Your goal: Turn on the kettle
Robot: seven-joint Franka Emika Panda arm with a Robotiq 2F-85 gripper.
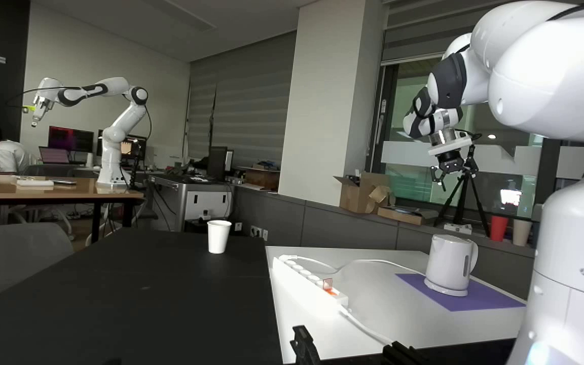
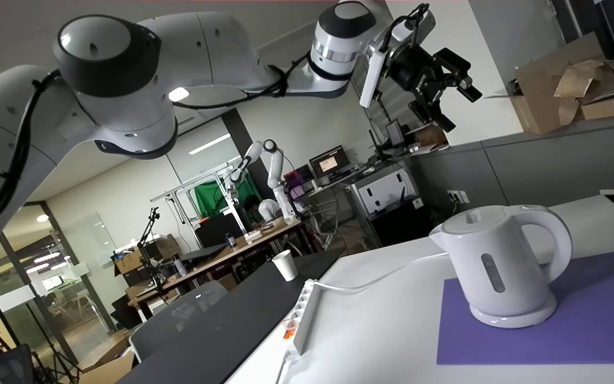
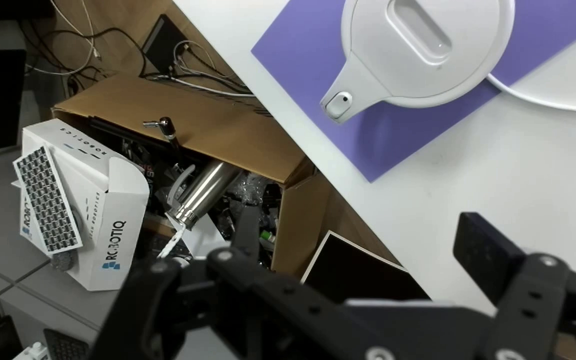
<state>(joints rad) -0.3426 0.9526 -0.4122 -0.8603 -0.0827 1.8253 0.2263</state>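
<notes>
The white kettle [image 1: 448,266] stands upright on its base on a purple sheet, and it shows in an exterior view [image 2: 499,272] with its loop handle away from the cord. In the wrist view the kettle [image 3: 428,50] is seen from above, cut by the top edge. A small oval button [image 3: 339,104] with a dark dot sits on top of its handle. My gripper [image 1: 453,175] is raised well above the table, also in an exterior view [image 2: 459,109]. In the wrist view the gripper's fingers [image 3: 368,245] are wide apart with nothing between them.
The purple sheet [image 2: 595,330] lies on the white table [image 2: 381,325]. A power strip [image 2: 301,314] with a white cord [image 2: 387,274] lies near the black table [image 1: 170,299], which bears a white paper cup [image 1: 218,236]. An open cardboard box [image 3: 228,135] is beyond the table edge.
</notes>
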